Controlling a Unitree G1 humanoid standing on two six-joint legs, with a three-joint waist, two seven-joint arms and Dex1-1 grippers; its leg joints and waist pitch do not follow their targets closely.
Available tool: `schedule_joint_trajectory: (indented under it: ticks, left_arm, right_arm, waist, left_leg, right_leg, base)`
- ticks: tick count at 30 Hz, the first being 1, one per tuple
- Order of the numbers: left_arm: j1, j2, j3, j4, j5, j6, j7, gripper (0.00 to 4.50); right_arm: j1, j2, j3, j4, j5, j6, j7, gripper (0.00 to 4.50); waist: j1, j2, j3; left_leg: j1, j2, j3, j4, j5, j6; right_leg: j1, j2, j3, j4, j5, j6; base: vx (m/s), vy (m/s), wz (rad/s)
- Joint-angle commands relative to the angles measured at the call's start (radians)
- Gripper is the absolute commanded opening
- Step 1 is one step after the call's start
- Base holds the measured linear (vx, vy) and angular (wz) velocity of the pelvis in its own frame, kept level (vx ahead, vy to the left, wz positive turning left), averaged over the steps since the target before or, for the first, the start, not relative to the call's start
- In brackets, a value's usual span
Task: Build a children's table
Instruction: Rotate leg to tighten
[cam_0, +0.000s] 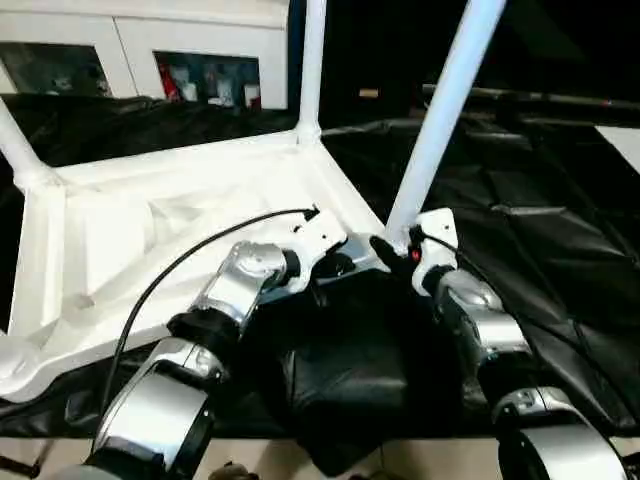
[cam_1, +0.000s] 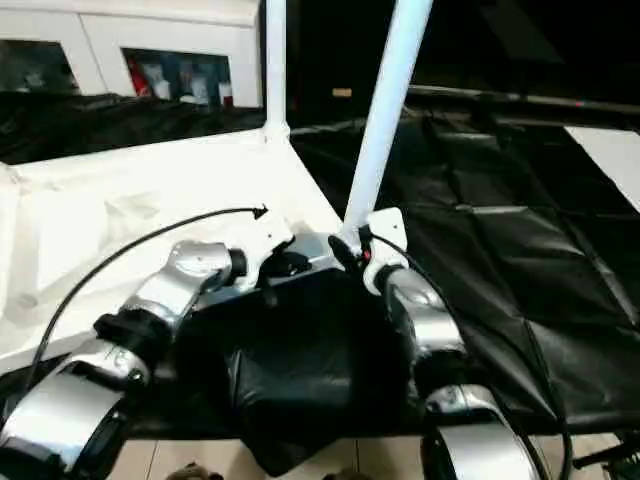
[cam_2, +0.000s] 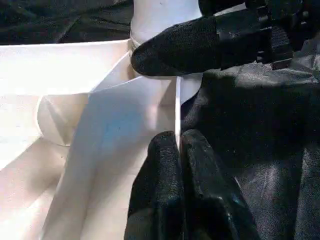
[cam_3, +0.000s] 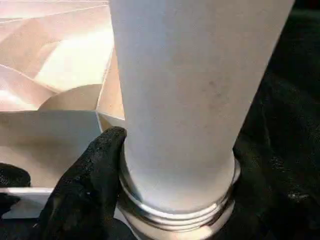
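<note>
While the white tabletop (cam_0: 180, 250) lies upside down on a black cloth (cam_0: 540, 230), its ribbed underside faces up and its legs point upward from the corner sockets. The landmark is the corner socket (cam_3: 175, 210) nearest to the robot on its right side. From this socket rises the near leg (cam_0: 440, 120), leaning a little away from upright, and at its foot a silver threaded ring is visible just above the socket. The right tool (cam_0: 398, 250) is at this socket: its two black fingers (cam_3: 85, 190) stand apart, one on each side of the foot of the near leg, and they touch it, so the tool is closed around the leg and holds it. The left tool (cam_2: 180, 145) is just beside the same socket, on the edge of the tabletop; its fingers are pressed together with the thin white rim between their tips, so it pinches the rim. A second leg (cam_0: 312, 65) stands in the far corner behind the landmark, and a third leg (cam_0: 18, 145) shows at the far left corner. Beyond the tabletop, well apart from the socket, a white cabinet (cam_0: 150, 50) with glass doors stands. Near the robot, a folded black bundle (cam_0: 340, 380) lies below the socket.
</note>
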Motion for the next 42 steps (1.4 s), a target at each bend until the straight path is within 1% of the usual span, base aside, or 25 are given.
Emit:
schedule_joint_trajectory:
  ticks: [1, 2, 4, 5, 6, 7, 9, 10, 11, 14, 17, 18, 19, 20, 24, 25, 26, 27, 29, 32, 33, 38, 39, 40, 42]
  left_arm:
    - [-0.008, -0.087, -0.033, 0.023, -0.017, -0.030, -0.008, 0.00]
    - [-0.009, -0.084, -0.032, 0.025, -0.017, -0.036, -0.015, 0.00]
    - [-0.002, -0.065, -0.033, 0.020, -0.018, -0.047, -0.040, 0.00]
    - [0.001, -0.056, -0.033, 0.016, -0.020, -0.049, -0.050, 0.00]
    - [0.006, -0.045, -0.034, 0.010, -0.023, -0.051, -0.068, 0.00]
    - [0.008, -0.036, -0.033, 0.008, -0.024, -0.051, -0.080, 0.00]
    - [0.017, 0.002, -0.029, -0.006, -0.036, -0.061, -0.150, 0.00]
    - [0.018, 0.010, -0.028, -0.008, -0.038, -0.063, -0.164, 0.00]
    - [0.018, 0.010, -0.028, -0.008, -0.038, -0.063, -0.164, 0.00]
    - [0.026, 0.059, -0.028, -0.034, -0.061, -0.070, -0.270, 0.00]
    - [0.037, 0.098, -0.031, -0.058, -0.081, -0.075, -0.362, 0.00]
    - [0.044, 0.115, -0.034, -0.070, -0.089, -0.068, -0.407, 0.00]
    - [0.053, 0.133, -0.040, -0.085, -0.097, -0.060, -0.452, 0.00]
    - [0.060, 0.148, -0.042, -0.097, -0.104, -0.054, -0.483, 0.00]
    - [0.080, 0.183, -0.041, -0.132, -0.127, -0.022, -0.551, 0.00]
    - [0.081, 0.185, -0.041, -0.134, -0.127, -0.022, -0.552, 0.00]
    - [0.083, 0.188, -0.037, -0.135, -0.128, -0.026, -0.551, 0.00]
    - [0.085, 0.189, -0.035, -0.136, -0.129, -0.027, -0.549, 0.00]
    - [0.095, 0.196, -0.031, -0.150, -0.132, -0.025, -0.551, 0.00]
    - [0.108, 0.200, -0.029, -0.173, -0.141, -0.015, -0.554, 0.00]
    - [0.111, 0.200, -0.028, -0.179, -0.144, -0.013, -0.553, 0.00]
    - [0.121, 0.191, -0.023, -0.193, -0.143, -0.015, -0.533, 0.00]
    - [0.114, 0.171, -0.017, -0.172, -0.124, -0.025, -0.464, 0.00]
    - [0.100, 0.146, -0.009, -0.139, -0.103, -0.031, -0.378, 0.00]
    - [0.085, 0.117, -0.002, -0.106, -0.084, -0.037, -0.289, 0.00]
  right_arm:
    - [-0.004, 0.054, 0.048, 0.049, -0.030, -0.001, 0.030, 3.09]
    - [-0.008, 0.054, 0.039, 0.051, -0.020, -0.010, 0.041, 3.44]
    - [-0.011, 0.034, 0.035, 0.039, -0.002, -0.028, 0.092, 3.44]
    - [-0.011, 0.023, 0.036, 0.031, 0.004, -0.034, 0.116, 3.64]
    - [-0.008, 0.007, 0.040, 0.016, 0.009, -0.035, 0.154, 3.64]
    - [-0.005, -0.007, 0.045, 0.006, 0.008, -0.038, 0.182, 3.85]
    - [0.012, -0.073, 0.077, -0.037, 0.004, -0.053, 0.319, 3.85]
    - [0.016, -0.087, 0.083, -0.044, 0.004, -0.059, 0.349, 3.85]
    - [0.016, -0.087, 0.083, -0.044, 0.004, -0.059, 0.349, 3.85]
    - [0.043, -0.160, 0.106, -0.104, 0.021, -0.062, 0.496, 3.85]
    - [0.067, -0.213, 0.125, -0.153, 0.030, -0.052, 0.598, 3.85]
    - [0.079, -0.233, 0.132, -0.174, 0.033, -0.043, 0.638, 3.85]
    - [0.091, -0.252, 0.140, -0.197, 0.037, -0.032, 0.676, 3.85]
    - [0.103, -0.270, 0.147, -0.218, 0.041, -0.023, 0.705, 3.85]
    - [0.132, -0.304, 0.154, -0.259, 0.055, 0.001, 0.767, 3.85]
    - [0.134, -0.305, 0.154, -0.261, 0.056, 0.003, 0.769, 3.85]
    - [0.138, -0.308, 0.155, -0.265, 0.059, 0.009, 0.778, 3.60]
    - [0.139, -0.308, 0.156, -0.265, 0.059, 0.010, 0.780, 3.53]
    - [0.147, -0.305, 0.153, -0.275, 0.069, 0.024, 0.790, 3.50]
    - [0.154, -0.297, 0.157, -0.296, 0.078, 0.045, 0.804, 3.16]
    - [0.156, -0.294, 0.158, -0.299, 0.079, 0.047, 0.805, 3.11]
    - [0.166, -0.281, 0.162, -0.306, 0.086, 0.058, 0.797, 2.80]
    - [0.157, -0.265, 0.167, -0.263, 0.045, 0.064, 0.719, 2.77]
    - [0.138, -0.243, 0.164, -0.196, -0.008, 0.068, 0.594, 2.77]
    - [0.117, -0.212, 0.144, -0.132, -0.040, 0.075, 0.460, 2.73]
  waist:
    - [0.001, -0.003, -0.055]
    - [0.002, -0.002, -0.054]
    - [0.002, -0.001, -0.054]
    - [0.002, -0.001, -0.054]
    - [0.003, -0.002, -0.055]
    - [0.004, -0.003, -0.057]
    - [0.006, -0.004, -0.059]
    - [0.010, -0.004, -0.059]
    - [0.011, -0.006, -0.060]
    - [0.020, -0.005, -0.059]
    - [0.022, -0.003, -0.058]
    - [0.028, -0.002, -0.057]
    - [0.028, -0.003, -0.056]
    - [0.029, -0.003, -0.056]
    - [0.034, -0.005, -0.053]
    - [0.034, -0.006, -0.053]
    - [0.034, -0.007, -0.054]
    - [0.034, -0.006, -0.055]
    - [0.034, -0.010, -0.055]
    - [0.034, -0.013, -0.056]
    - [0.034, -0.016, -0.057]
    - [0.033, -0.016, -0.055]
    - [0.032, -0.017, -0.055]
    - [0.027, -0.016, -0.054]
    - [0.021, -0.015, -0.049]
  left_leg:
    - [0.003, 0.044, -0.024, -0.069, -0.196, 0.041]
    - [0.003, 0.044, -0.024, -0.069, -0.199, 0.041]
    - [0.005, 0.046, -0.025, -0.070, -0.215, 0.041]
    - [0.004, 0.046, -0.025, -0.070, -0.215, 0.042]
    - [0.004, 0.046, -0.025, -0.070, -0.208, 0.047]
    - [0.001, 0.045, -0.023, -0.067, -0.193, 0.056]
    - [0.001, 0.046, -0.022, -0.065, -0.165, 0.067]
    - [-0.001, 0.044, -0.021, -0.063, -0.152, 0.082]
    - [-0.002, 0.044, -0.020, -0.062, -0.144, 0.088]
    - [-0.001, 0.045, -0.019, -0.060, -0.128, 0.103]
    - [0.001, 0.048, -0.019, -0.063, -0.133, 0.095]
    - [0.003, 0.052, -0.019, -0.063, -0.137, 0.095]
    - [0.000, 0.054, -0.018, -0.063, -0.139, 0.095]
    - [0.001, 0.055, -0.019, -0.065, -0.145, 0.094]
    - [0.002, 0.054, -0.018, -0.065, -0.166, 0.077]
    - [0.002, 0.054, -0.018, -0.065, -0.164, 0.076]
    - [0.003, 0.054, -0.018, -0.065, -0.163, 0.075]
    - [0.002, 0.054, -0.018, -0.065, -0.160, 0.072]
    - [0.001, 0.053, -0.019, -0.065, -0.153, 0.072]
    - [0.001, 0.052, -0.018, -0.063, -0.136, 0.078]
    - [-0.001, 0.051, -0.017, -0.062, -0.127, 0.081]
    - [0.000, 0.050, -0.018, -0.063, -0.130, 0.079]
    - [0.000, 0.050, -0.018, -0.063, -0.131, 0.079]
    - [-0.001, 0.049, -0.019, -0.063, -0.129, 0.070]
    - [0.002, 0.045, -0.021, -0.067, -0.158, 0.050]
  right_leg:
    - [0.044, -0.092, 0.055, -0.090, -0.280, -0.169]
    - [0.043, -0.092, 0.056, -0.091, -0.283, -0.169]
    - [0.042, -0.094, 0.055, -0.092, -0.302, -0.169]
    - [0.043, -0.093, 0.055, -0.092, -0.299, -0.170]
    - [0.045, -0.092, 0.055, -0.089, -0.281, -0.172]
    - [0.048, -0.092, 0.056, -0.086, -0.249, -0.180]
    - [0.049, -0.091, 0.056, -0.081, -0.199, -0.194]
    - [0.052, -0.092, 0.055, -0.079, -0.174, -0.202]
    - [0.054, -0.092, 0.056, -0.077, -0.160, -0.204]
    - [0.055, -0.092, 0.055, -0.075, -0.145, -0.210]
    - [0.052, -0.088, 0.053, -0.074, -0.154, -0.215]
    - [0.052, -0.088, 0.052, -0.073, -0.153, -0.218]
    - [0.053, -0.088, 0.052, -0.070, -0.148, -0.220]
    - [0.052, -0.088, 0.052, -0.071, -0.155, -0.220]
    - [0.050, -0.091, 0.053, -0.078, -0.223, -0.203]
    - [0.048, -0.091, 0.053, -0.078, -0.232, -0.197]
    - [0.047, -0.091, 0.053, -0.078, -0.234, -0.197]
    - [0.047, -0.092, 0.053, -0.077, -0.229, -0.198]
    - [0.047, -0.091, 0.053, -0.076, -0.227, -0.195]
    - [0.047, -0.090, 0.053, -0.074, -0.207, -0.195]
    - [0.049, -0.089, 0.053, -0.072, -0.200, -0.195]
    - [0.046, -0.091, 0.052, -0.076, -0.230, -0.182]
    - [0.046, -0.090, 0.052, -0.076, -0.232, -0.181]
    - [0.040, -0.090, 0.053, -0.076, -0.240, -0.181]
    - [0.039, -0.090, 0.051, -0.086, -0.301, -0.170]
  base:
    - [0.000, 0.000, 0.00]
    - [0.000, 0.000, 0.00]
    - [0.000, 0.000, 0.00]
    - [0.000, 0.000, 0.00]
    - [0.000, 0.000, 0.00]
    - [0.000, 0.000, 0.00]
    - [0.000, 0.000, 0.00]
    - [0.000, 0.000, 0.00]
    - [0.000, 0.000, 0.00]
    - [0.000, 0.000, 0.00]
    - [0.000, 0.000, 0.00]
    - [0.000, 0.000, 0.00]
    - [0.000, 0.000, 0.00]
    - [0.000, 0.000, 0.00]
    - [0.000, 0.000, 0.00]
    - [0.000, 0.000, 0.00]
    - [0.000, 0.000, 0.00]
    - [0.000, 0.000, 0.00]
    - [0.000, 0.000, 0.00]
    - [0.000, 0.000, 0.00]
    - [0.000, 0.000, 0.00]
    - [0.000, 0.000, 0.00]
    - [0.000, 0.000, 0.00]
    - [0.000, 0.000, 0.00]
    - [0.000, 0.000, 0.00]
